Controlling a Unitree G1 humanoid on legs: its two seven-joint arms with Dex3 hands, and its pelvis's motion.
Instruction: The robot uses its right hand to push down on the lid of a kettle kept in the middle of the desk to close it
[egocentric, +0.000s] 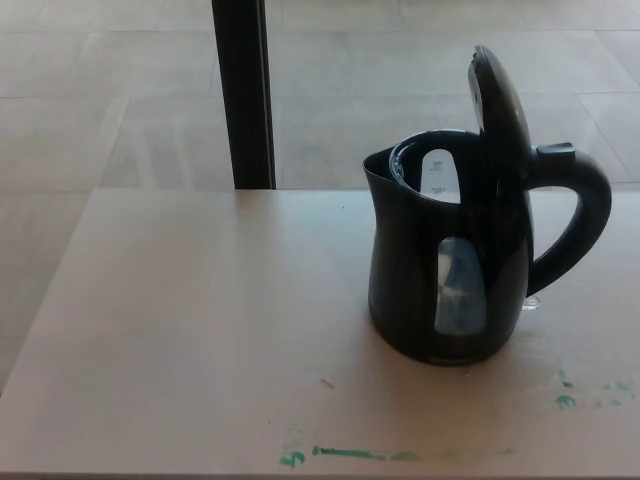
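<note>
A black electric kettle stands upright on the light wooden desk, right of the middle. Its lid is swung up and stands nearly vertical above the handle side. The handle points to the right and the spout to the left. A clear water window shows on the kettle's side. Neither of my hands shows in the head view.
A black vertical post rises behind the desk's far edge, left of the kettle. Green paint marks streak the desk near its front edge and at the right. Tiled floor lies beyond the desk.
</note>
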